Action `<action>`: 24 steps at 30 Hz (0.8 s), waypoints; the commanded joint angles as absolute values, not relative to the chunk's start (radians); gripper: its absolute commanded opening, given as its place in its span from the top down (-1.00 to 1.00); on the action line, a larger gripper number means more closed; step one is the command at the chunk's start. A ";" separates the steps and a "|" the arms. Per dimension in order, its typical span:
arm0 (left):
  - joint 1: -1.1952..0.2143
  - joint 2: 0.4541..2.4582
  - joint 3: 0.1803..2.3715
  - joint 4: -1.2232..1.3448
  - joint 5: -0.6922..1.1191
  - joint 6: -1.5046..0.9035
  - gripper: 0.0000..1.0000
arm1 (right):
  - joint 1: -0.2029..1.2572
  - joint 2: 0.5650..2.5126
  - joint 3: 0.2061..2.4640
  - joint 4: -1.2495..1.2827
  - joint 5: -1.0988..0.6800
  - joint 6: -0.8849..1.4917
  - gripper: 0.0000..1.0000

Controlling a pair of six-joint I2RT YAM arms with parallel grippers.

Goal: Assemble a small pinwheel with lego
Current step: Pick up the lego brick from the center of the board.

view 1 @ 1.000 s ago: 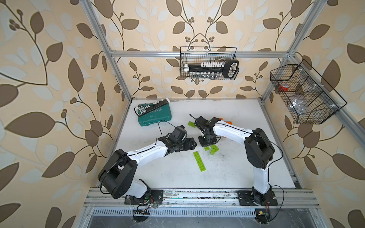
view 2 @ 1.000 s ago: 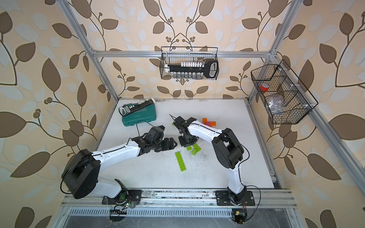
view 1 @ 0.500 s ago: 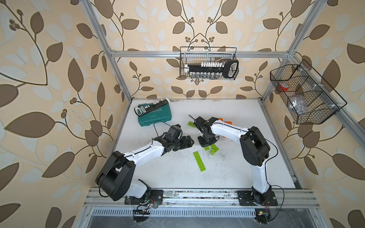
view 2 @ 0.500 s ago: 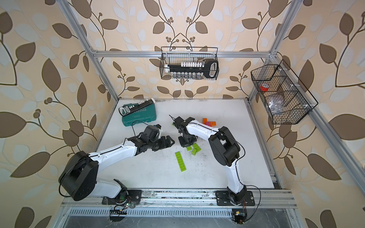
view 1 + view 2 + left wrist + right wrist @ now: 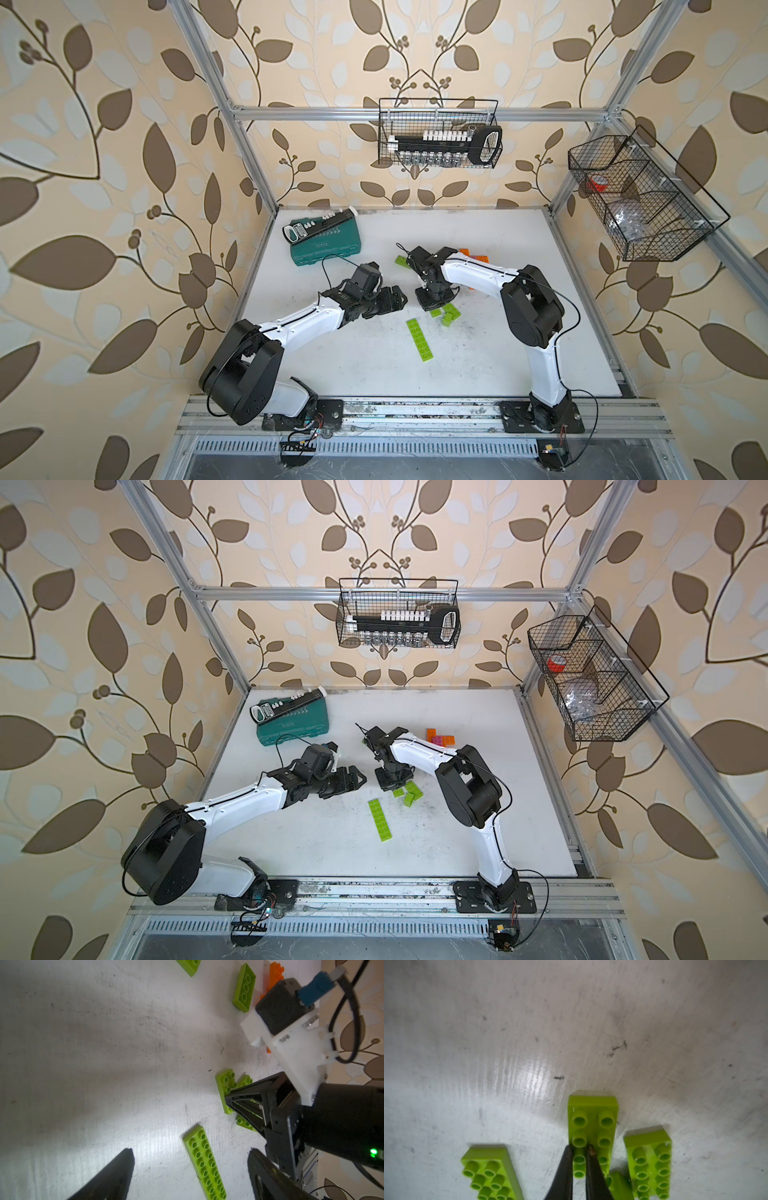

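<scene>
Both top views: right gripper [image 5: 435, 298] nose-down on the lime brick cluster [image 5: 451, 311]; left gripper [image 5: 394, 300] waits just beside it, clear. Behind the right jaws: orange bricks [image 5: 431, 733] and pink brick [image 5: 437, 740], untouched.
Left wrist: jaws spread wide, empty; long lime plate [image 5: 204, 1165] lies flat between the tips, likely staged as next pick.
Right wrist: jaws clenched on one stud row of the centre lime brick [image 5: 592, 1126], neighbours either side; narrow pinch probably avoids dragging them.
</scene>
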State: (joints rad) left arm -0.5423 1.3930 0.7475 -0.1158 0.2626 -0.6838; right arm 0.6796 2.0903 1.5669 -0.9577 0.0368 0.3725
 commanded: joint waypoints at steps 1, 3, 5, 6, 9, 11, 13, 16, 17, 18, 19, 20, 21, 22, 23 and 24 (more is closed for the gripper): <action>-0.536 1.351 0.736 -0.101 0.280 -0.684 -0.76 | 0.676 2.120 1.583 -0.979 0.026 0.367 0.82; -0.536 1.350 0.735 -0.101 0.280 -0.684 -0.76 | 0.676 2.122 1.579 -0.977 0.026 0.367 0.84; -0.537 1.348 0.736 -0.104 0.279 -0.684 -0.76 | 0.677 2.123 1.577 -0.978 0.026 0.367 0.86; -0.536 1.347 0.736 -0.105 0.279 -0.684 -0.76 | 0.677 2.123 1.575 -0.978 0.027 0.368 0.88; -0.536 1.340 0.735 -0.116 0.280 -0.682 -0.75 | 0.679 2.115 1.568 -0.978 0.027 0.372 0.89; -0.537 1.334 0.735 -0.128 0.279 -0.683 -0.76 | 0.680 2.100 1.560 -0.973 0.027 0.377 0.90; -0.555 1.316 0.738 -0.160 0.251 -0.686 -0.76 | 0.683 2.081 1.550 -0.967 0.025 0.384 0.89; -0.617 1.275 0.740 -0.219 0.176 -0.685 -0.77 | 0.697 2.045 1.527 -0.958 0.021 0.395 0.90; -0.638 1.260 0.733 -0.228 0.160 -0.693 -0.77 | 0.703 2.031 1.518 -0.955 0.013 0.396 0.89; -0.659 1.245 0.716 -0.226 0.150 -0.710 -0.77 | 0.704 2.016 1.509 -0.958 0.011 0.401 0.90; -0.671 1.230 0.692 -0.208 0.155 -0.733 -0.77 | 0.704 2.007 1.500 -0.961 0.014 0.405 0.89; -0.686 1.213 0.652 -0.176 0.162 -0.765 -0.77 | 0.728 1.989 1.486 -0.959 0.017 0.410 0.89; -0.707 1.196 0.616 -0.144 0.159 -0.795 -0.77 | 0.736 1.970 1.468 -0.958 0.021 0.416 0.89; -0.732 1.182 0.593 -0.131 0.143 -0.818 -0.77 | 0.742 1.953 1.451 -0.956 0.023 0.423 0.89; -0.765 1.171 0.570 -0.125 0.119 -0.839 -0.77 | 0.749 1.933 1.429 -0.950 0.022 0.432 0.89; -0.796 1.164 0.555 -0.129 0.095 -0.847 -0.77 | 0.757 1.915 1.413 -0.947 0.021 0.441 0.89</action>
